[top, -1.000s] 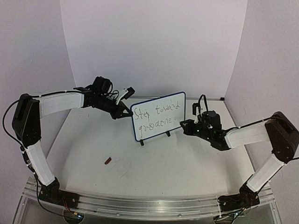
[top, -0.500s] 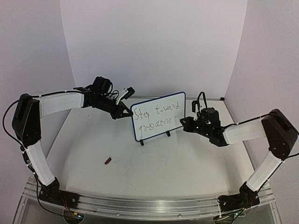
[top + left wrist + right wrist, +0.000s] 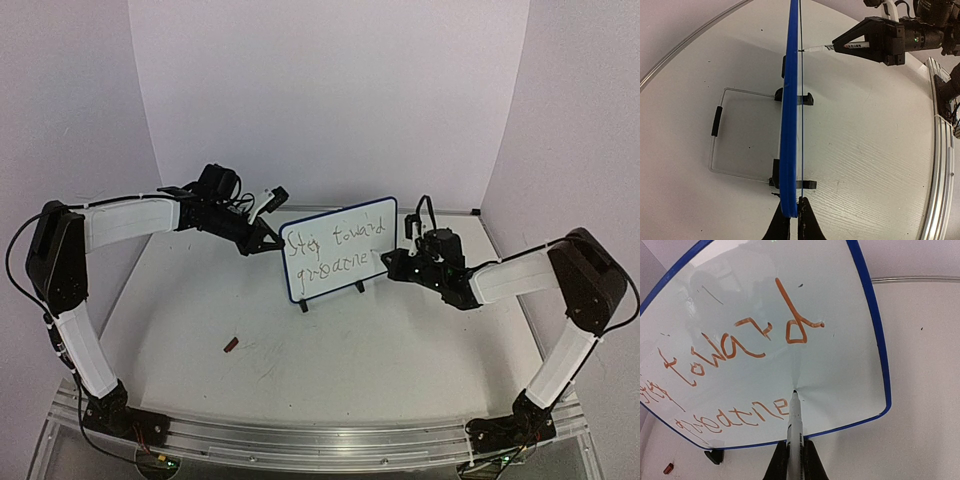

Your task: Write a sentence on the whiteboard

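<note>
The whiteboard (image 3: 345, 225), white with a blue frame, stands upright on two black feet at mid table. The sentence (image 3: 335, 250) runs in two lines of thin cursive; in the right wrist view it is orange (image 3: 740, 347), showing "toward" over "greatne". My left gripper (image 3: 272, 240) is shut on the board's left edge; the left wrist view shows the board edge-on (image 3: 789, 100) between my fingers (image 3: 794, 212). My right gripper (image 3: 395, 265) is shut on a white marker (image 3: 794, 425). Its tip touches the board just right of "greatne".
A small red-brown cap (image 3: 231, 346) lies on the table front left of the board. A clear wire stand (image 3: 720, 135) sits behind the board. A metal rail (image 3: 300, 440) runs along the table's near edge. Walls close the back and sides.
My right gripper has moved left and slightly up with the marker, bringing the tip onto the board's lower right. The left arm and board have not moved.
</note>
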Robot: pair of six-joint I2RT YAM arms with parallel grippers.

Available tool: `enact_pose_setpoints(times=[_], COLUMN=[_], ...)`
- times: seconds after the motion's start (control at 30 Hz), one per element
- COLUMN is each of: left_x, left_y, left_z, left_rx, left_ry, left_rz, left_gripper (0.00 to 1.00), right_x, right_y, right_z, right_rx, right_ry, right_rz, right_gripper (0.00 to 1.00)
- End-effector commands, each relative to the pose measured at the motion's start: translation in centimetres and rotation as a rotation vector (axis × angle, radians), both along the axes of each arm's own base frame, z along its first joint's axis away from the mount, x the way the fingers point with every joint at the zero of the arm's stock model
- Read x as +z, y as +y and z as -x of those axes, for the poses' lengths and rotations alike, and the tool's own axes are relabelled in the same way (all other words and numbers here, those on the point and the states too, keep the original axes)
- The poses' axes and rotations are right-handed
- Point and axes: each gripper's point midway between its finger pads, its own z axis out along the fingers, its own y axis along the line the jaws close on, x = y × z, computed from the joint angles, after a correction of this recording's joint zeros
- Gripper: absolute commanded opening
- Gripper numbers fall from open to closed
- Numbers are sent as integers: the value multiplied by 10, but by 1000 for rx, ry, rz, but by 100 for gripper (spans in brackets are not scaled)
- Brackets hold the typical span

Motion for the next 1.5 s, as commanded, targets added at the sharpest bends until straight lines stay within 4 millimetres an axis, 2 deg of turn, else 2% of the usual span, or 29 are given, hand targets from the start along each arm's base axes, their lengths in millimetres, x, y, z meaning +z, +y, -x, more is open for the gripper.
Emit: enact_pose_setpoints(times=[0.0,0.53,1.03,1.47], left_x=[-41,-41,-41,-41], left_y=[13,13,13,13], left_z=[4,4,4,4], left_rx=[16,16,16,17], left_ry=[59,59,61,61], left_rz=[-138,-137,-138,-137], left_gripper=[0,0,0,0], right_x=[11,-8,-14,-25], right_y=[5,12,-9,1], right_z=[-11,-7,-14,-10], right_rx=[-4,46,-79,-28], right_ry=[-37,8,14,53], right_rz=[-7,8,38,33], right_gripper=[0,0,0,0])
